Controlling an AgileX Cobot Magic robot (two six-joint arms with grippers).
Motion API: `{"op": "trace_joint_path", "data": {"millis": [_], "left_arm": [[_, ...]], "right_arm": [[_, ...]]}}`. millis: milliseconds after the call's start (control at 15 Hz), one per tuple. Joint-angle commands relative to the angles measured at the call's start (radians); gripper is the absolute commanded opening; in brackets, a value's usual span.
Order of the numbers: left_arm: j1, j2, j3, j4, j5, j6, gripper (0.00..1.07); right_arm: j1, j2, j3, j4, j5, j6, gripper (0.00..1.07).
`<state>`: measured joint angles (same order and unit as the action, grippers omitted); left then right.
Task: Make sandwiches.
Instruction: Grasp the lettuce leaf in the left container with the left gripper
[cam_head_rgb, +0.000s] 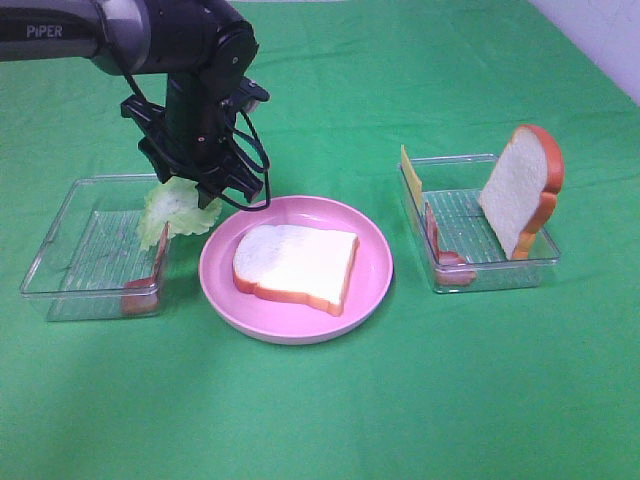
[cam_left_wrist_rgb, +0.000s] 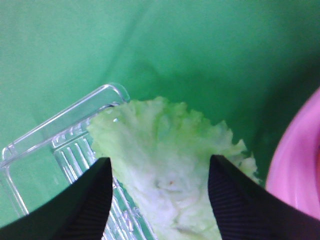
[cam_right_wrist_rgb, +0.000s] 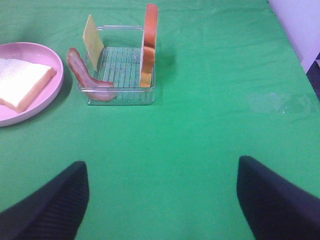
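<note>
Green-clothed bench. Lettuce (cam_head_rgb: 178, 212) beside pink plate (cam_head_rgb: 370, 290): light, floppy (best pinched mid-leaf). Left gripper (cam_left_wrist_rgb: 159, 200) spread around it; right gripper (cam_right_wrist_rgb: 161, 200) spread, idle.

High cam looks down at your desk (cam_head_rgb: 320, 420) from the front, whole layout in frame. Left wrist cam sits very close, facing down past its hand (cam_left_wrist_rgb: 159, 200) onto the lettuce (cam_left_wrist_rgb: 170, 165) and the left tray (cam_left_wrist_rgb: 65, 145) corner; plate (cam_left_wrist_rgb: 300, 165) edge just in shot. Right wrist cam hangs back, looking across the desk at the right tray (cam_right_wrist_rgb: 120, 75) and plate. All three views share the plate.
</note>
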<state>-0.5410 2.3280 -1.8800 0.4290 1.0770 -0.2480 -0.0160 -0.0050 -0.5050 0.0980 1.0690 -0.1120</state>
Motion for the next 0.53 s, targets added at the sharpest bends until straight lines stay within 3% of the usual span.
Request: {"op": "trace_joint_path", "data": {"millis": [67,267,400,533], "left_arm": [[-0.003,-0.011,-0.003,0.02,0.005,-0.013,0.56],[-0.037,-0.033,-0.003,0.052,0.004,-0.016,0.56],[-0.072,-0.032,-0.003,0.062,0.016,-0.094,0.57],[-0.085,-0.032,-0.003,0.067,0.058,-0.15,0.68]], "right_arm": [[-0.006,-0.014,-0.001,0.0,-0.008,-0.01,0.76],[-0.006,-0.014,-0.001,0.0,-0.008,-0.01,0.76],[-0.006,-0.014,-0.001,0.0,-0.008,-0.01,0.76],[-0.006,-0.014,-0.001,0.0,-0.008,-0.01,0.76]]}}
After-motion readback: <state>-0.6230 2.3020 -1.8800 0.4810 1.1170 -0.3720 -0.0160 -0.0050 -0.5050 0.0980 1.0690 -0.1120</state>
